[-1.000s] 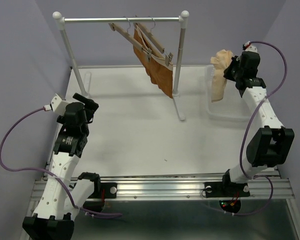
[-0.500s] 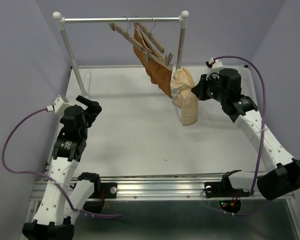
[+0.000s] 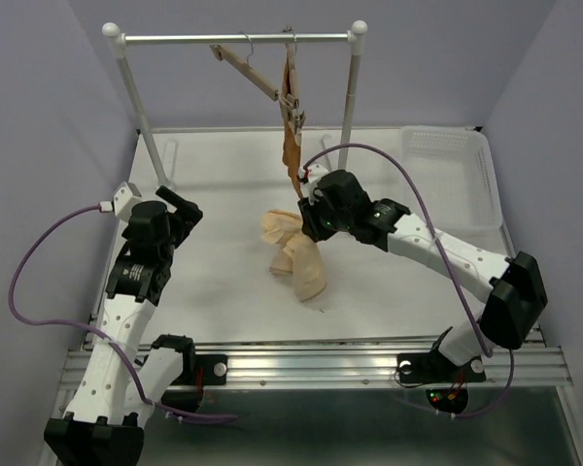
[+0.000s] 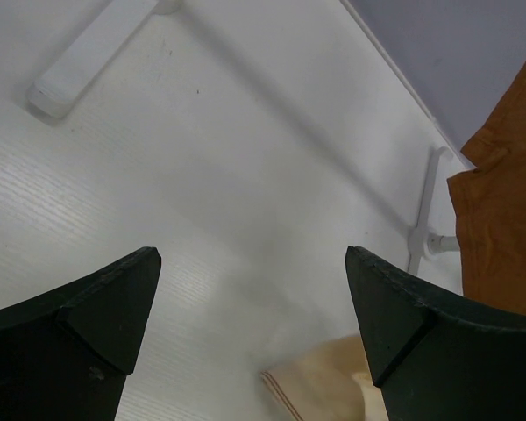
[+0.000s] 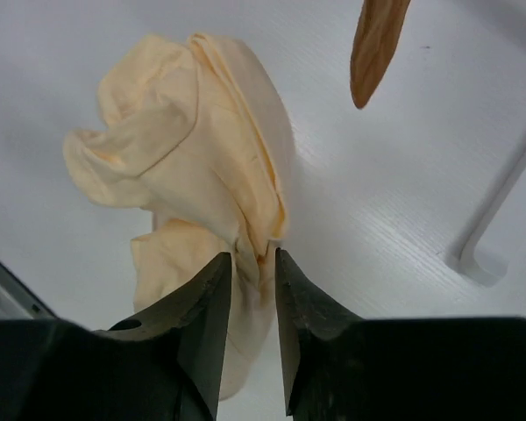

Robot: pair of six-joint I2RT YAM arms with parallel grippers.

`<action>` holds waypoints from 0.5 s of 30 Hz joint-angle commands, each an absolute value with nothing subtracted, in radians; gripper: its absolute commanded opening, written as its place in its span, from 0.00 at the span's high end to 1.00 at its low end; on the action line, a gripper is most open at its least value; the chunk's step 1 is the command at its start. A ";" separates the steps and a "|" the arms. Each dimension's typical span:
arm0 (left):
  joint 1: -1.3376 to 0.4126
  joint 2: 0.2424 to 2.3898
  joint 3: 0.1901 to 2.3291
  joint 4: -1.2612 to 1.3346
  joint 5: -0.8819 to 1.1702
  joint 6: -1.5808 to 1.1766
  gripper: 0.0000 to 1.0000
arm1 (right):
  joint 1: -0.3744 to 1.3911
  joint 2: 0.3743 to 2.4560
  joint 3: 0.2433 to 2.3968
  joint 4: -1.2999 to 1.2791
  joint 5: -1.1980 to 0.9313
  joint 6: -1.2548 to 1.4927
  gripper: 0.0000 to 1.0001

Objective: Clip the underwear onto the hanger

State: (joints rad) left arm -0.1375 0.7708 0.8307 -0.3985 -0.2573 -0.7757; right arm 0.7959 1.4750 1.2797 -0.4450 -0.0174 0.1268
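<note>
At the centre of the counter (image 3: 223,184) the underwear (image 3: 296,257) lies crumpled. The right claw (image 5: 252,259), at its 1 o'clock, is letting go of a fold; the left claw (image 4: 252,256), at its 9 o'clock, stands wide apart.

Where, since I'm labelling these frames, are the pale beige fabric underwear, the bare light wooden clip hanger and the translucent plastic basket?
Pale beige fabric underwear (image 5: 197,149): right wrist view, bunched upper fold.
Bare light wooden clip hanger (image 3: 248,71): top external view, wooden bar.
Translucent plastic basket (image 3: 447,180): top external view, bare floor.
</note>
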 commanded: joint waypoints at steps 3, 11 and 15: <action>-0.137 0.769 0.845 -0.410 -0.270 -0.773 0.01 | 0.848 1.629 1.351 -0.439 -0.018 0.130 0.33; -0.137 0.791 0.799 -0.417 -0.233 -0.801 0.01 | 0.848 1.588 1.292 -0.407 0.054 0.170 0.00; -0.135 0.816 0.749 -0.416 -0.172 -0.824 0.01 | 0.848 1.563 1.244 -0.419 0.035 0.138 0.00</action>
State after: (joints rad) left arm -0.1375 0.7952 0.7944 -0.4107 -0.2249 -0.8043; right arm 0.8444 1.6142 1.2816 -0.4397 0.0128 0.1535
